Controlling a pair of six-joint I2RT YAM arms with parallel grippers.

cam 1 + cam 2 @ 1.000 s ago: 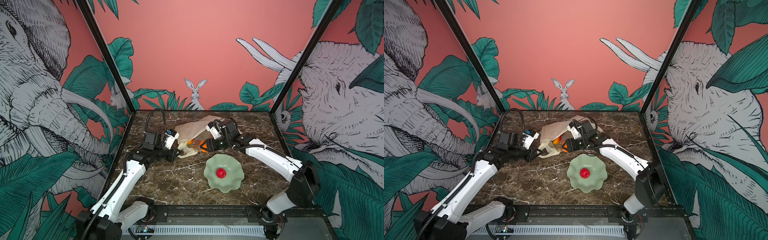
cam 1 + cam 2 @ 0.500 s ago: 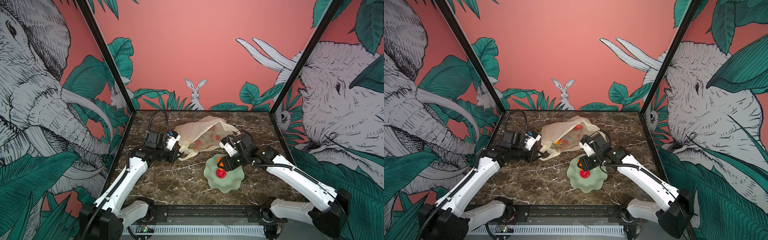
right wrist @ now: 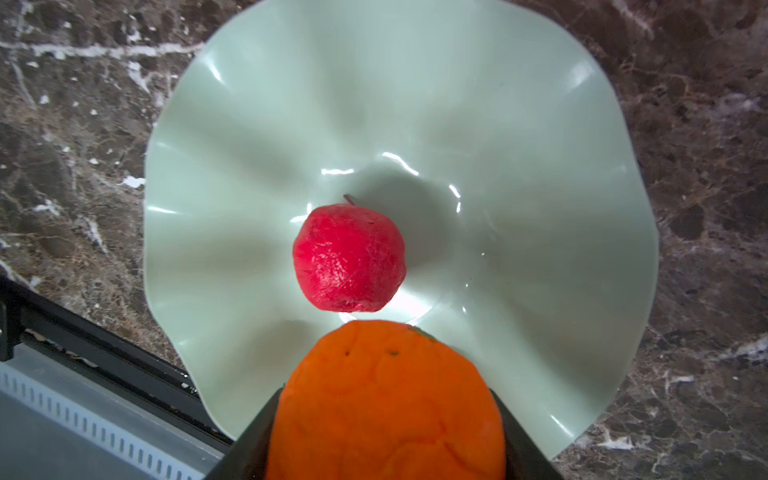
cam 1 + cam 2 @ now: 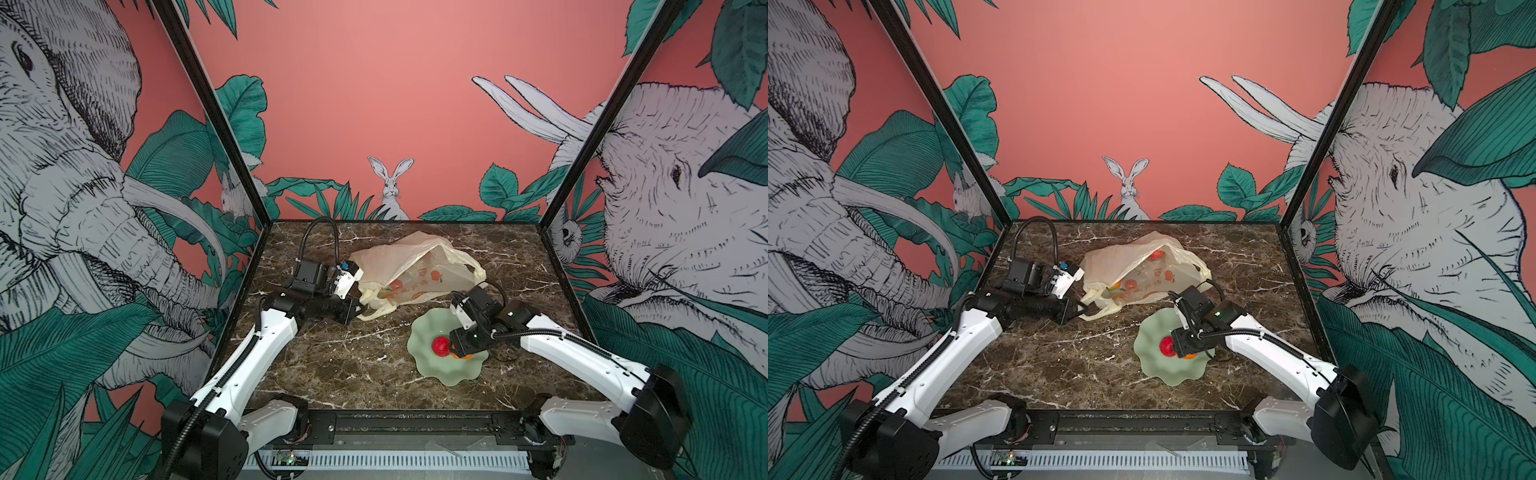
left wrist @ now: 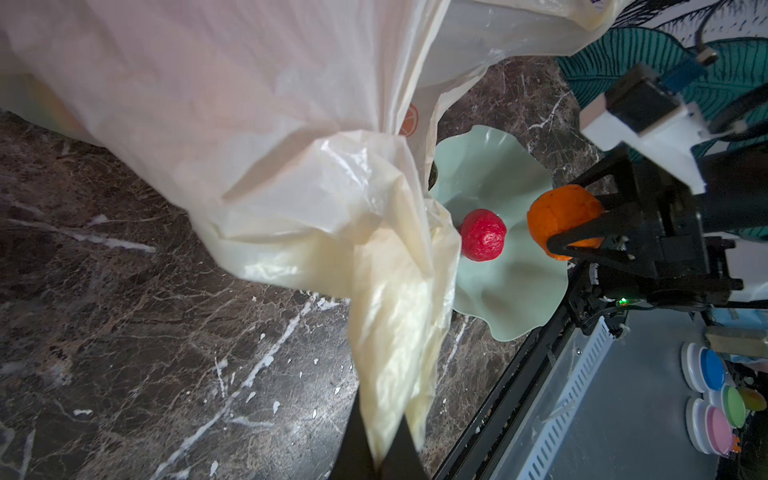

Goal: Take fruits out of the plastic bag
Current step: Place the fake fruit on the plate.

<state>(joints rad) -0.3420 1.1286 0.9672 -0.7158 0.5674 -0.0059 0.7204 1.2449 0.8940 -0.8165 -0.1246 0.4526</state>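
Cream-yellow, thin and crinkly, the translucent plastic bag lies slumped on the far middle of the dark brown marble table. At its near left corner the left jaws are pressed together on a bunched handle loop, and the film rises in folds from that pinch. The small round fruits, red and orange, that show on the bag are mostly printed pictures, and the film blurs any real ones inside too much to count. Near and to the right of the bag sits a pale green wavy-rimmed dish with one bumpy red fruit in its hollow. Over the dish the right jaws pinch a round orange fruit, just right of the red one.
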